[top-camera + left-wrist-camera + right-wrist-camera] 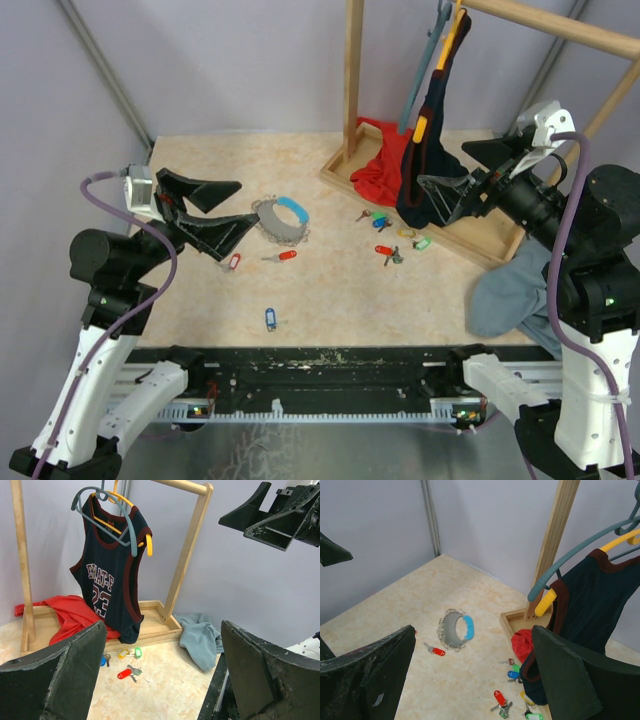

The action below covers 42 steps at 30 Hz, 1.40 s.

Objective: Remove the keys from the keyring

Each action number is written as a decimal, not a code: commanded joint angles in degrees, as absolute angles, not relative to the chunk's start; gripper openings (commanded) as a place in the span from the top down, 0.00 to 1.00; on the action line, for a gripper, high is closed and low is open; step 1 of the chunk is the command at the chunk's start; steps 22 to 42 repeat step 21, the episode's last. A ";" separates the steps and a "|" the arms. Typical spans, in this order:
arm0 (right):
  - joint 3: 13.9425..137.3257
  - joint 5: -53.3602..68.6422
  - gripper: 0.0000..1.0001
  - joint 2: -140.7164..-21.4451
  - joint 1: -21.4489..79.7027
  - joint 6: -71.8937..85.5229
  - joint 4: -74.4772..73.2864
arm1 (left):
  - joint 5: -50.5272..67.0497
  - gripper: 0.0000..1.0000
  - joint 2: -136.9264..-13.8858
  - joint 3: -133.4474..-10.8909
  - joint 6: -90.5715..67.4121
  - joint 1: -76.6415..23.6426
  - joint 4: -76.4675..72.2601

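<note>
Left of centre in the overhead view, the keyring [281,219] was found lying on the bench [330,300], its dull grey plate formed as a flat crescent edged with small wire hooks, with a smooth light-blue sleeve [292,209] curved along its upper right side. Being stiff, it was judged likely to tilt and shift if lifted by one point only. Just to its left, the left hand [246,203] was held above the bench with its fingers spread wide and nothing between them, a posture judged to suit an approach to the ring. At the upper right of the same view the right hand [443,166] was likewise released and empty, raised beside the wooden rack [352,90] and well apart from the ring. The keys [388,236] were seen scattered loose: a cluster with blue, green, yellow and red tags was gathered near the rack's base, one red-tagged key [284,256] was placed just below the ring, and a blue-tagged key [270,318] was seen alone toward the lower centre. Since none of these was seen touching the ring, they were judged to be off it already; whether any key hung on the ring could not be told. The tags were small plastic oblongs and the blades thin metal. The bench was surfaced in matt, mottled beige, and the hands' fingers were formed as black wedges with rough, scuffed edges. A dark jersey [432,140] was hung on the rack.
</note>
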State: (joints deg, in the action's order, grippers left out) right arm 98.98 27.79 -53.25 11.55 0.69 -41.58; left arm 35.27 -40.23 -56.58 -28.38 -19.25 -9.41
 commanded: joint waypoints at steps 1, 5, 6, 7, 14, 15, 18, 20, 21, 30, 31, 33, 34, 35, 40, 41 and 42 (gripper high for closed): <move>98.96 27.36 0.01 -53.08 11.40 1.32 -39.02 | 36.12 0.00 -40.08 -56.04 -27.60 -19.24 -9.59; 98.96 27.35 0.01 -53.07 11.37 1.25 -39.07 | 36.17 0.00 -40.16 -55.82 -27.63 -19.25 -9.71; 98.96 27.35 0.01 -53.06 11.41 1.23 -39.05 | 36.13 0.00 -40.12 -55.77 -27.68 -19.25 -9.68; 98.95 27.39 0.01 -53.04 11.36 1.23 -39.15 | 36.16 0.00 -40.16 -55.73 -27.65 -19.25 -9.75; 98.94 27.33 0.01 -53.05 11.42 1.14 -39.11 | 36.13 0.00 -40.23 -55.65 -27.55 -19.25 -9.77; 98.87 27.37 0.01 -53.08 11.43 1.14 -39.11 | 36.12 0.00 -40.25 -55.64 -27.54 -19.25 -9.80; 98.66 27.36 0.01 -52.91 11.41 1.06 -39.03 | 36.21 0.00 -40.16 -55.48 -27.56 -19.25 -9.79; 98.38 27.15 0.01 -52.83 11.41 0.81 -39.02 | 36.34 0.00 -40.15 -55.25 -27.58 -19.25 -9.90; 98.20 27.06 0.01 -52.80 11.36 0.44 -39.02 | 36.30 0.00 -40.04 -55.14 -27.54 -19.25 -9.86; 98.20 27.06 0.01 -52.80 11.36 0.44 -39.02 | 36.30 0.00 -40.04 -55.14 -27.54 -19.25 -9.86; 98.20 27.06 0.01 -52.80 11.36 0.44 -39.02 | 36.30 0.00 -40.04 -55.14 -27.54 -19.25 -9.86; 98.20 27.06 0.01 -52.80 11.36 0.44 -39.02 | 36.30 0.00 -40.04 -55.14 -27.54 -19.25 -9.86; 98.20 27.06 0.01 -52.80 11.36 0.44 -39.02 | 36.30 0.00 -40.04 -55.14 -27.54 -19.25 -9.86; 98.20 27.06 0.01 -52.80 11.36 0.44 -39.02 | 36.30 0.00 -40.04 -55.14 -27.54 -19.25 -9.86; 98.20 27.06 0.01 -52.80 11.36 0.44 -39.02 | 36.30 0.00 -40.04 -55.14 -27.54 -19.25 -9.86; 98.20 27.06 0.01 -52.80 11.36 0.44 -39.02 | 36.30 0.00 -40.04 -55.14 -27.54 -19.25 -9.86; 98.20 27.06 0.01 -52.80 11.36 0.44 -39.02 | 36.30 0.00 -40.04 -55.14 -27.54 -19.25 -9.86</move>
